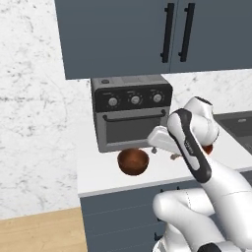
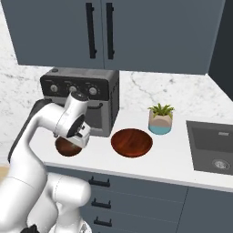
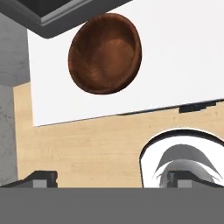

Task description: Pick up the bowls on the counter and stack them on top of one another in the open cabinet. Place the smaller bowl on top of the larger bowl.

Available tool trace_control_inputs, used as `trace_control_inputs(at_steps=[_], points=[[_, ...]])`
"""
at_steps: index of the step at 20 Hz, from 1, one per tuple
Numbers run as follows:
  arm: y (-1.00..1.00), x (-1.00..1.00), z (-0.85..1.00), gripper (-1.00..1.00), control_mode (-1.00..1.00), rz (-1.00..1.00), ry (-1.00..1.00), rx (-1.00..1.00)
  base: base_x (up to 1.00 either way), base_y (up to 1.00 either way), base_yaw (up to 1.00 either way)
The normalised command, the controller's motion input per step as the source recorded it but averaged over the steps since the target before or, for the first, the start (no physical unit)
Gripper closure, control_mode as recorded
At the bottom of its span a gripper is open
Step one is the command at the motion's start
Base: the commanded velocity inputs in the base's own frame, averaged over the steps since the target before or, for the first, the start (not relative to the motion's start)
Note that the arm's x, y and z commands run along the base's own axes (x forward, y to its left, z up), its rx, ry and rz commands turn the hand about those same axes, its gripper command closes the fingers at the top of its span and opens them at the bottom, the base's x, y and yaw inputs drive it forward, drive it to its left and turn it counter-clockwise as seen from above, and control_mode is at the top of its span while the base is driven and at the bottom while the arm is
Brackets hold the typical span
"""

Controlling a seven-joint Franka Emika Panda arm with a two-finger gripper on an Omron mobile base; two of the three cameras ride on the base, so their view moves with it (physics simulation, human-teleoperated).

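Note:
The smaller bowl (image 1: pixel 133 161), deep and reddish-brown, stands on the counter (image 1: pixel 101 178) in front of the toaster oven. In the hand view it (image 3: pixel 105 53) lies ahead of my gripper (image 3: pixel 112 178), whose jaws stand wide apart with nothing between them. My gripper (image 1: pixel 164 153) hovers over the counter just right of this bowl, apart from it. The larger bowl (image 2: pixel 132 142), wide and shallow, rests further right on the counter (image 2: pixel 168 160); the arm hides most of it in the left base view. The hand partly covers the smaller bowl (image 2: pixel 66 147). The open cabinet is out of view.
A grey toaster oven (image 1: pixel 130 112) stands against the wall behind the smaller bowl. A potted plant (image 2: pixel 160 119) sits behind the larger bowl, and a sink (image 2: pixel 213 146) lies at the right. A shut two-door wall cabinet (image 1: pixel 167 34) hangs overhead. Wooden floor (image 3: pixel 87 144) shows below the counter edge.

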Motion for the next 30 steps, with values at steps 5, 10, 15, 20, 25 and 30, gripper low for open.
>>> trace_control_inputs(at_steps=[5, 10, 15, 20, 25, 30], points=[[0.0, 0.46, -0.43, -1.0, -1.0, 0.0, 0.0, -0.01, 0.0, 0.0, 0.0], [0.0, 0.33, -0.31, -1.0, -1.0, 0.0, 0.0, -0.01, 0.0, 0.0, 0.0], [0.0, 0.39, -0.17, -1.0, -1.0, 0.0, 0.0, 0.0, 0.0, 0.0, 0.0], [0.0, 0.38, -0.26, -1.0, -1.0, 0.0, 0.0, 0.0, 0.0, 0.0, 0.0], [0.0, 0.22, -0.31, -1.0, -1.0, 0.0, 0.0, 0.0, 0.0, 0.0, 0.0], [0.08, 0.18, -0.33, -1.0, -1.0, 0.0, 0.0, -0.01, 0.0, 0.0, 0.0]])
